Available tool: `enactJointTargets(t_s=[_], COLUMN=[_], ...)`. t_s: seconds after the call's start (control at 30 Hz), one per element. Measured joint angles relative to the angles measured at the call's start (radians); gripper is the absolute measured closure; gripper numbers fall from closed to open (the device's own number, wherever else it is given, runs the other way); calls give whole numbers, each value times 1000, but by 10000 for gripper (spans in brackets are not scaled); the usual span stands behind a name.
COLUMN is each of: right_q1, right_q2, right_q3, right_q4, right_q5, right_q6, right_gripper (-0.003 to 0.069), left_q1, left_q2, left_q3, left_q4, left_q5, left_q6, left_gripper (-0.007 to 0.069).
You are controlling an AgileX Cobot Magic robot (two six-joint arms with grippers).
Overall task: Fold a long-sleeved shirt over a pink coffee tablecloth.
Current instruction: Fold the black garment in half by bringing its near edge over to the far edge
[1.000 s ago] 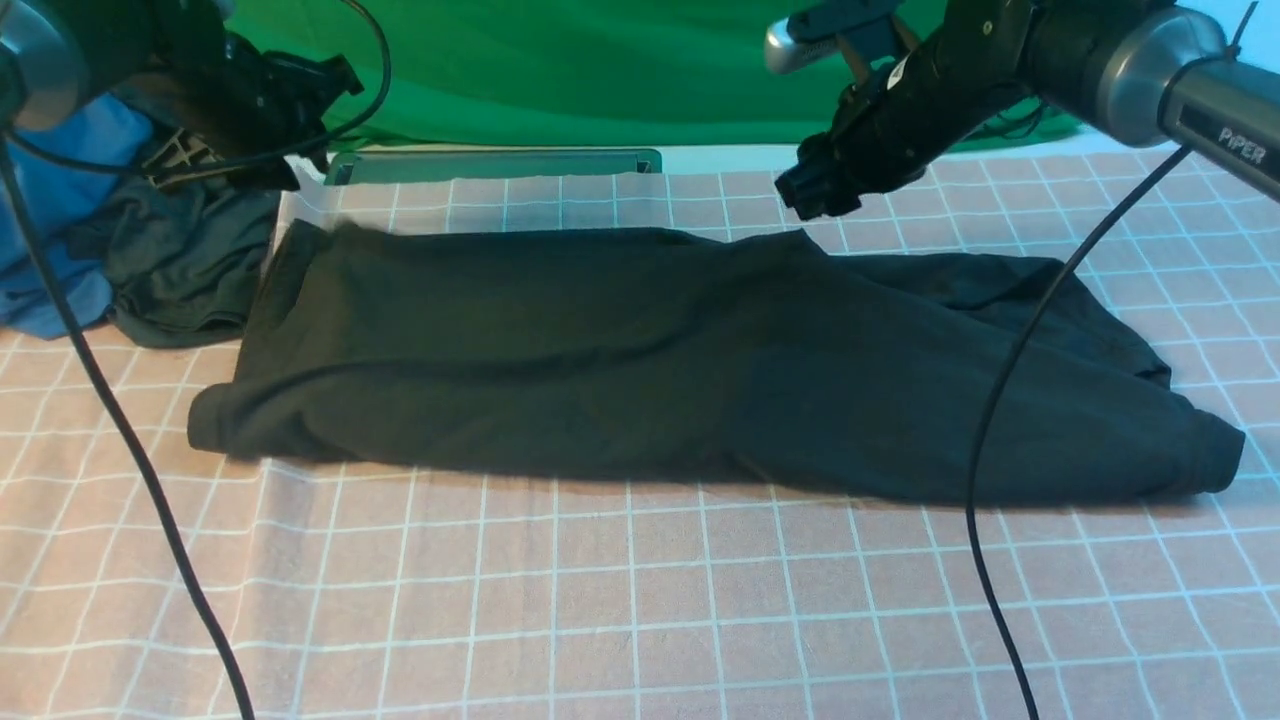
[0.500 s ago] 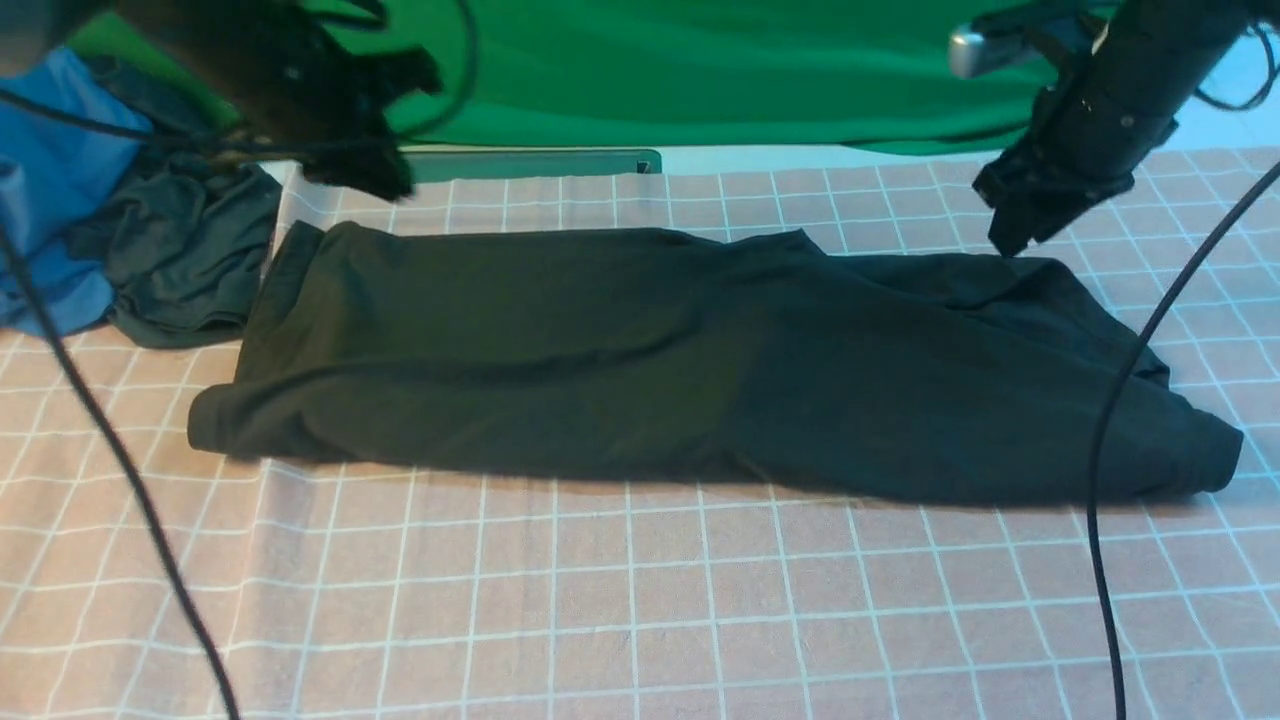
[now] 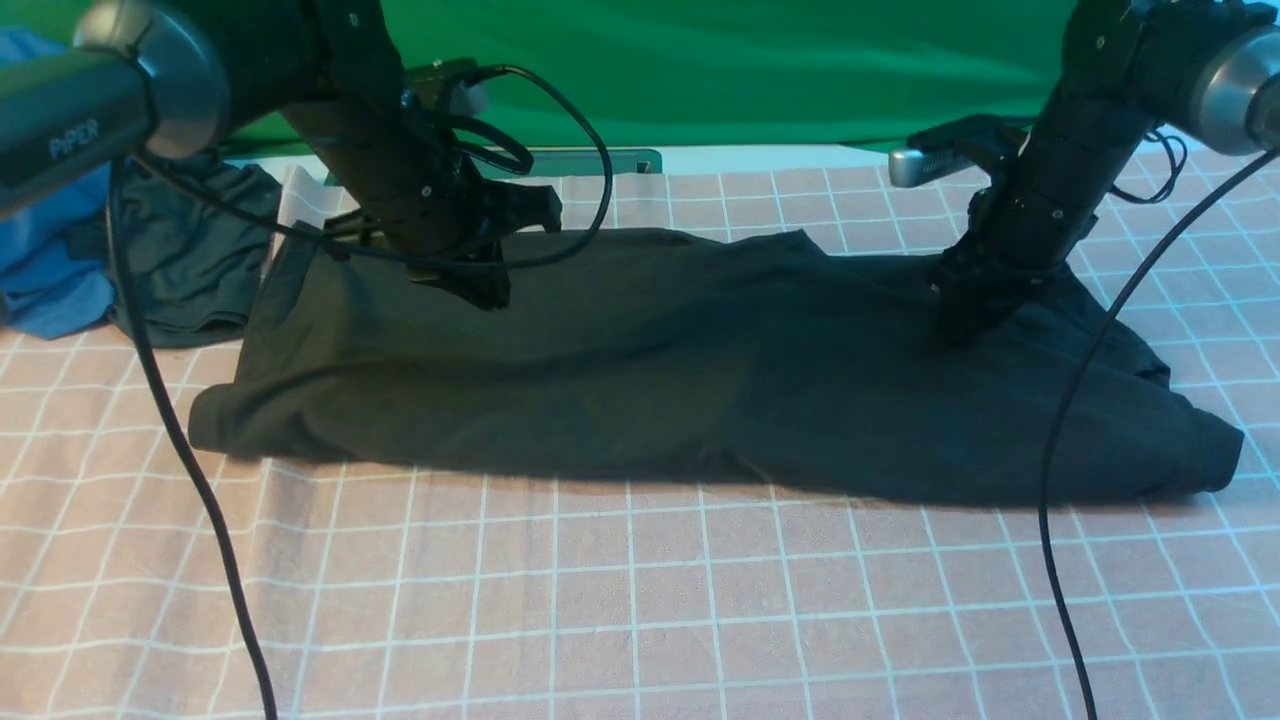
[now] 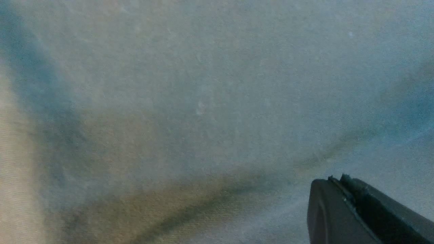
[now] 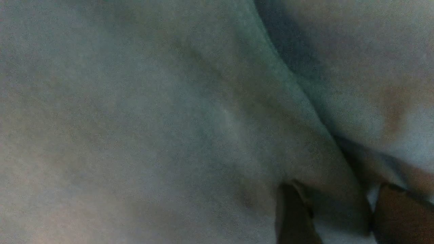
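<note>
The long-sleeved shirt (image 3: 700, 370) lies black and folded into a long band across the pink coffee tablecloth (image 3: 640, 600). My left gripper (image 3: 487, 292) is low over the shirt's far left part. In the left wrist view its jaws (image 4: 337, 178) are pressed together with nothing between them, and shirt fabric (image 4: 203, 101) fills the picture. My right gripper (image 3: 955, 325) is down on the shirt's right part. In the right wrist view the right gripper (image 5: 339, 189) has its fingers apart, and a ridge of shirt fabric (image 5: 152, 118) rises between them without being clamped.
A small dark grey garment (image 3: 190, 270) and a blue garment (image 3: 50, 270) are heaped at the far left. A green cloth (image 3: 720, 70) hangs behind the table. Black cables (image 3: 190, 470) (image 3: 1050, 480) trail from both arms down across the near tablecloth.
Both arms have come from above the table's far edge to over the shirt: the left moved rightward and shut its jaws, the right swung right, then down onto the shirt's right part.
</note>
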Motion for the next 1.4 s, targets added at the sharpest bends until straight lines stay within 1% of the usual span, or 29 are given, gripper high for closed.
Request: enactJointTargets(t_s=[0.2,0.27,0.3,0.37,0.4,0.47,0.5,0.67,0.73,0.87,1.03,1.13,1.27,1.33,1.4], right_q1=[0,3,5,8,9,9,9,9,9,9,9,9,9,9,9], right_q2=[19,20,20,20,20,13,5,-72,-107,-158,-131,-96,-71,-60,-54], right_q3=[0,0,0,0,0,0,0,0,0,-2,-3,-3,-1,-1,0], right_q4=[-4,-5,-5,-5,-5,-9,-13,-49,-57,-84,-110,-182,-214,-221,-230], right_q5=[-38,-42,-42,-36,-28,-15,-11,-5,-28,-134,-193,-235,-286,-312,-332], right_q6=[-8,-17,-17,-17,-17,-12,-4,38,40,53,58,116,146,165,187], right_gripper=[296,326,354,458,537,596,604,608,608,608,608,606,597,578,509], left_q1=[0,0,0,0,0,0,0,0,0,0,0,0,0,0,0], left_q2=[0,0,0,0,0,0,0,0,0,0,0,0,0,0,-1], left_q3=[0,0,0,0,0,0,0,0,0,0,0,0,0,0,0], left_q4=[19,20,20,20,20,21,21,21,23,23,24,35,49,54,79], left_q5=[3,3,3,3,4,4,4,4,4,2,1,2,8,8,-4], left_q6=[0,0,0,0,0,0,0,0,0,0,0,0,-2,-19,-66], left_gripper=[614,614,614,614,613,613,613,613,613,613,612,612,612,612,612])
